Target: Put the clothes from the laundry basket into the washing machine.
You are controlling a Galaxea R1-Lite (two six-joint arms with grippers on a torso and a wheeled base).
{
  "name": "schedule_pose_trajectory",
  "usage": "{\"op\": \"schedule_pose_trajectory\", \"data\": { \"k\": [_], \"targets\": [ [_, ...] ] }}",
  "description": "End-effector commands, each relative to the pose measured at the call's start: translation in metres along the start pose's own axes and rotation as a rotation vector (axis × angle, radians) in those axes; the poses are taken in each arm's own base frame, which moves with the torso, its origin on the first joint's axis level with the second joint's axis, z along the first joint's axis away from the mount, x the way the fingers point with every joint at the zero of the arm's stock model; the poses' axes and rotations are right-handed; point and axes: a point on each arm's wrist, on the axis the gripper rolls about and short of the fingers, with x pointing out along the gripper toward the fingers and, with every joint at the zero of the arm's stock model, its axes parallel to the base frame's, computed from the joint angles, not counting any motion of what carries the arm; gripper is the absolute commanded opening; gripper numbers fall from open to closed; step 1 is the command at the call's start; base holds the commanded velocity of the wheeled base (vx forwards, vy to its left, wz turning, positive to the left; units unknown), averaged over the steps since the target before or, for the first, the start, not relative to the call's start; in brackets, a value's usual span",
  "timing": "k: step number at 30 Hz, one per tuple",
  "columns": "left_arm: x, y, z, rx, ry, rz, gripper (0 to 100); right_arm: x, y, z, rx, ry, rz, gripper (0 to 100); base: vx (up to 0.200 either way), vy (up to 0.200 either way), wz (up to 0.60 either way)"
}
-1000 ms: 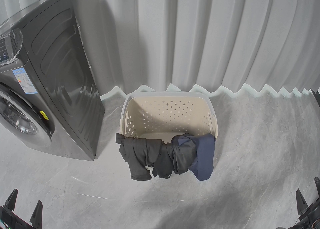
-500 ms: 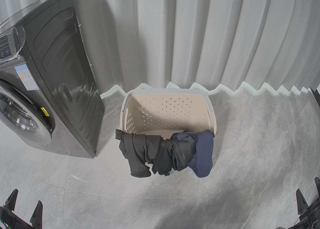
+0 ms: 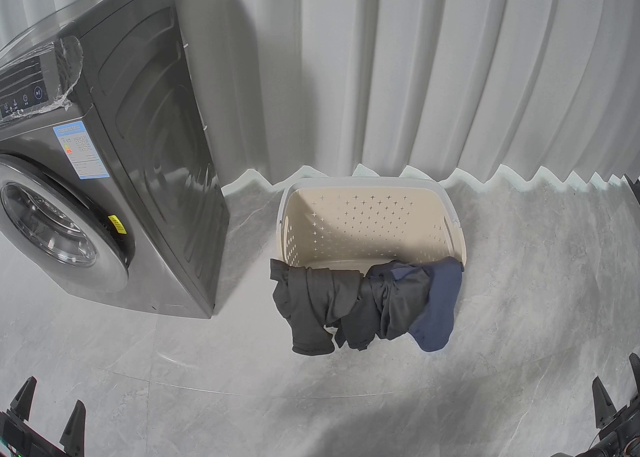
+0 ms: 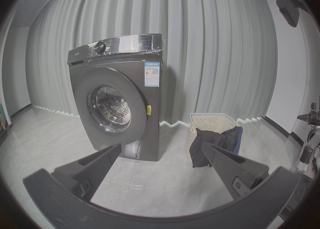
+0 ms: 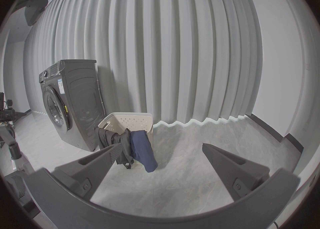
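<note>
A cream laundry basket [image 3: 370, 183] stands on the floor in front of the curtain. Dark grey clothes [image 3: 320, 305] and a blue garment [image 3: 437, 312] hang over its near rim. The dark grey washing machine [image 3: 133, 145] stands to its left, and its round glass door [image 3: 60, 232] looks shut. My left gripper [image 3: 52, 398] is open, low at the near left and far from the basket. My right gripper [image 3: 615, 372] is open at the near right. Between the left fingers I see the machine [image 4: 116, 99] and the clothes [image 4: 206, 143]. The right wrist view shows the basket [image 5: 128, 121] and blue garment [image 5: 141, 149] beyond my open right gripper [image 5: 162, 146].
A pleated white curtain [image 3: 400, 58] closes off the back behind the basket and the machine. Grey marble-look floor [image 3: 333, 398] lies bare between me and the basket. A white wall with a dark skirting [image 5: 273, 129] runs along the right side.
The whole head view has shifted, so the machine and basket now sit farther right in it: the camera moved. Both grippers keep their place and stay open. The clothes hang as before.
</note>
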Motion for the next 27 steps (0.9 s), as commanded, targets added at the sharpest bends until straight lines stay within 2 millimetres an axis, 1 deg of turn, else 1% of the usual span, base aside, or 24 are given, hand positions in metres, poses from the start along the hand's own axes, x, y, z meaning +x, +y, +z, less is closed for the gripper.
{"op": "schedule_pose_trajectory", "data": {
  "k": [1,9,27],
  "targets": [
    [-0.0003,0.0002,-0.0045,0.000,-0.003,0.000,100,0.0000,0.0000,-0.0048,0.000,0.000,0.001,100,0.000,0.000,0.00],
    [-0.0003,0.0002,-0.0045,0.000,-0.003,0.000,100,0.0000,0.0000,-0.0050,0.000,0.001,0.001,100,0.000,0.000,0.00],
    [-0.0003,0.0002,-0.0045,0.000,-0.003,0.000,100,0.0000,0.0000,-0.0048,-0.002,0.000,0.001,100,0.000,0.200,0.00]
  ]
}}
